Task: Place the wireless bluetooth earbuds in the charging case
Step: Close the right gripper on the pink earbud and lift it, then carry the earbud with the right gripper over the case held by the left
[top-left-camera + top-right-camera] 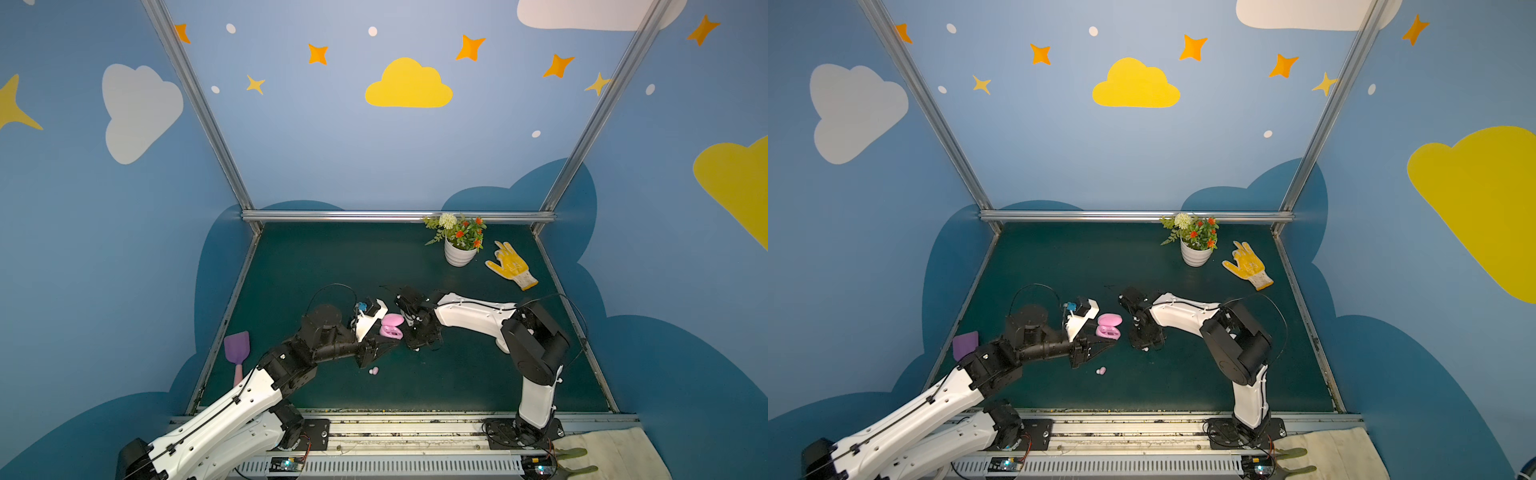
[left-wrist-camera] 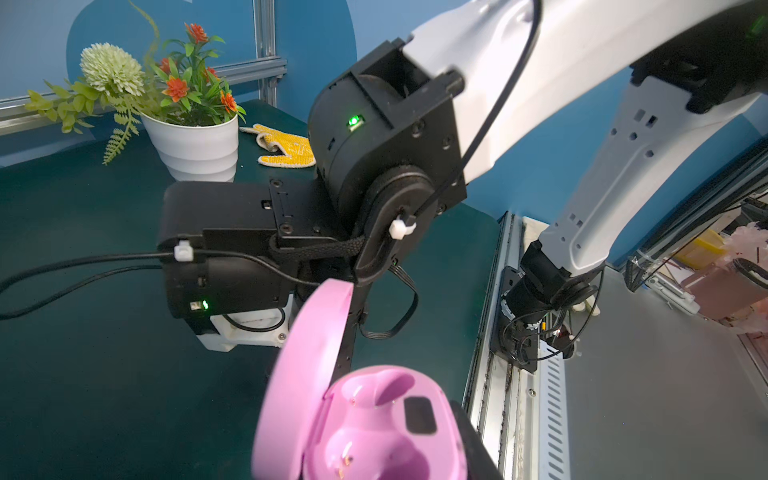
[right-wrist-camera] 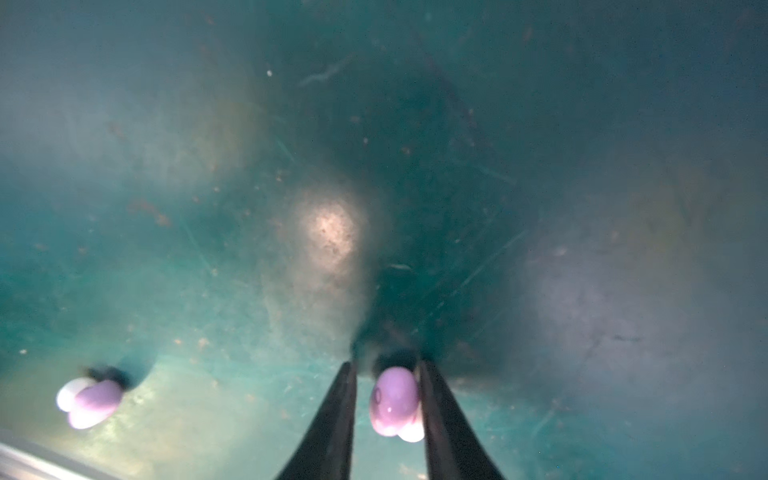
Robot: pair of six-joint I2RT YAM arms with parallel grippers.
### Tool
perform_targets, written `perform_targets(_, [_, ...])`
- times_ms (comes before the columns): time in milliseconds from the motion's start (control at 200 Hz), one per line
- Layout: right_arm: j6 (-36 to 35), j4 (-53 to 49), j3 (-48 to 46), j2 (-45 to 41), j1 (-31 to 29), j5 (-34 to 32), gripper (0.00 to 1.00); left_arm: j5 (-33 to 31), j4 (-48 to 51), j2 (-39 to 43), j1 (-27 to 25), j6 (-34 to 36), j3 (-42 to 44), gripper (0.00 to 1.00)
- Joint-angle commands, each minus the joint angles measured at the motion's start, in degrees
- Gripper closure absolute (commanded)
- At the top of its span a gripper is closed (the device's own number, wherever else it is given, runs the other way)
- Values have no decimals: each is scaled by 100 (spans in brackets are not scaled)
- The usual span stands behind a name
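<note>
The pink charging case (image 2: 374, 428) is open, its lid (image 2: 307, 374) up and both wells showing nothing inside. My left gripper (image 2: 374, 461) is shut on it, with one black finger (image 2: 478, 444) against its side. In both top views the case (image 1: 390, 326) (image 1: 1109, 326) sits at mid-table in the left gripper (image 1: 384, 336) (image 1: 1102, 337). My right gripper (image 3: 388, 399) (image 1: 417, 347) points down at the mat. A lilac-and-white earbud (image 3: 395, 401) lies between its fingers, touching one, with a narrow gap to the other. Another earbud (image 3: 89, 401) (image 1: 374, 370) (image 1: 1101, 370) lies loose nearby.
A white pot of artificial flowers (image 1: 459, 251) (image 2: 193, 147) and a yellow work glove (image 1: 511, 264) lie at the back right. A purple spatula (image 1: 237, 351) rests at the left edge of the mat. Metal rails (image 1: 399, 216) border the green mat.
</note>
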State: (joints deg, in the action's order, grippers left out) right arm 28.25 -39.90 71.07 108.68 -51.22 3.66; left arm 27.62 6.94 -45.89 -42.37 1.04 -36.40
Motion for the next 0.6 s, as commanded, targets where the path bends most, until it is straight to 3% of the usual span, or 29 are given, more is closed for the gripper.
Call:
perform_targets(0, [56, -8, -60, 242, -72, -41, 76, -39, 0, 87, 20, 9, -86, 86])
perform_targets(340, [188, 156, -244, -129, -4, 38, 83, -94, 2, 71, 17, 50, -60, 86])
perform_targets(596, [278, 207, -654, -1119, 356, 277, 83, 73, -333, -77, 8, 49, 56, 86])
